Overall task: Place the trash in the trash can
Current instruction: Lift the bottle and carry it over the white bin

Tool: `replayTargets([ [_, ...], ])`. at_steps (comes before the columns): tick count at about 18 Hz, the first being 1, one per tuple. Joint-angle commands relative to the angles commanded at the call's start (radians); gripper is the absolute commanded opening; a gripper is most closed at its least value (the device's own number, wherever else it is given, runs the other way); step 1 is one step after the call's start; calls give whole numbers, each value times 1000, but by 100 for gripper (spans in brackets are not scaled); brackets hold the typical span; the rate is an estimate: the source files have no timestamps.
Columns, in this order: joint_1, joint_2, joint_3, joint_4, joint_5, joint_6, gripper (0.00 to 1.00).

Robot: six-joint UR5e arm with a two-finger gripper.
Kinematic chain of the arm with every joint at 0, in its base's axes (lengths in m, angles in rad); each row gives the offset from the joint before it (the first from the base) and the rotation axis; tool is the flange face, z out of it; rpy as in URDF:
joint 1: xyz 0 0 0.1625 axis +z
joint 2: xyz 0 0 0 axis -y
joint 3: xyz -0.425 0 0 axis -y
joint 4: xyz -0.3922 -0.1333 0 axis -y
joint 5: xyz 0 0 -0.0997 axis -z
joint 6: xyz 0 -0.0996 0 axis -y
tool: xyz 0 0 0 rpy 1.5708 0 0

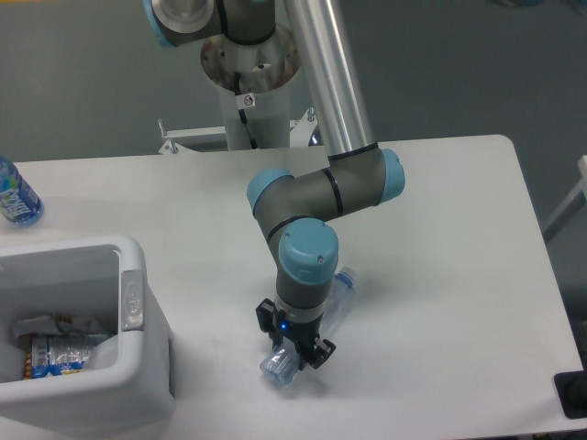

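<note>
- The crushed clear bottle (316, 332) lay on the white table (440, 275), slanting from its pale blue cap end near (347, 278) down to its base end at the lower left, well apart from the trash can (138, 367).
- The gripper (295, 350) stood over the bottle's lower half, pointing straight down, a black finger showing on either side of the clear plastic.
- The jaws looked closed in around the bottle, but the wrist hid the contact points, so I could not tell whether they were truly clamped or only straddling it.
- Judged by its look, the bottle was empty, thin-walled and very light; being already crushed, it would likely give further under squeeze rather than crack.
- The smooth plastic seemed slippery, so a hold across the flattened middle would likely be surer than at the rounded base or the narrow cap.
- Inside the trash can lay a crumpled white wrapper (37, 325) and another crushed bottle (60, 356) with an orange-and-blue label; its print was too small to read.
- At the left table edge stood a bottle with a bright blue label (14, 197); pale lettering showed, but none of it was legible.
- A small red-and-white sticker (248, 99) sat on the arm's pedestal, its marking unreadable.
- No label could be made out on the bottle under the gripper.
</note>
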Motion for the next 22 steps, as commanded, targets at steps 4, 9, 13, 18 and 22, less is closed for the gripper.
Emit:
replayTargets([
  [4,0,-29,77,9,-41,-103,58],
  [9,0,-61,216,51,-124,-317,57],
  [13,-2,-16,291,92,-178,-498,55],
  [18,-14,83,353,106,-239,-659,55],
  [22,-40,135,426,110,-293,-766,55],
])
